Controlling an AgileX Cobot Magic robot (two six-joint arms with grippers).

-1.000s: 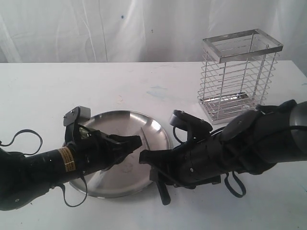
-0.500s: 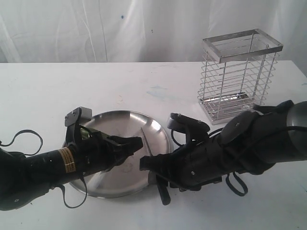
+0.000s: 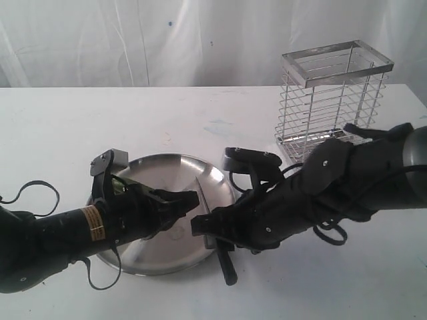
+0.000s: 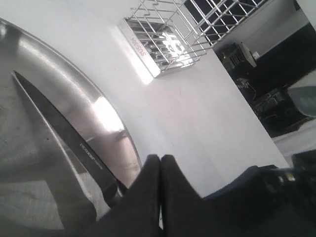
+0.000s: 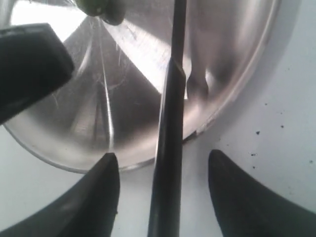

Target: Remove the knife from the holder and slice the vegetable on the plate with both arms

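On the left, we see the black left gripper (image 3: 192, 198) over the round, shiny steel plate (image 3: 160, 167), its jaws pressed together on nothing. The small glossy green chilli (image 5: 97, 7) lies on the plate (the exterior view and the right wrist view show it, and only in part). The slim, all-dark knife (image 3: 225, 260) rests with its blade on the plate and its black handle across the rim onto the white table (image 3: 67, 120). The right gripper (image 3: 200, 225) straddles that handle, jaws spread wide and clear of it. Far right stands the tall rectangular steel-wire holder (image 3: 330, 100), well apart.
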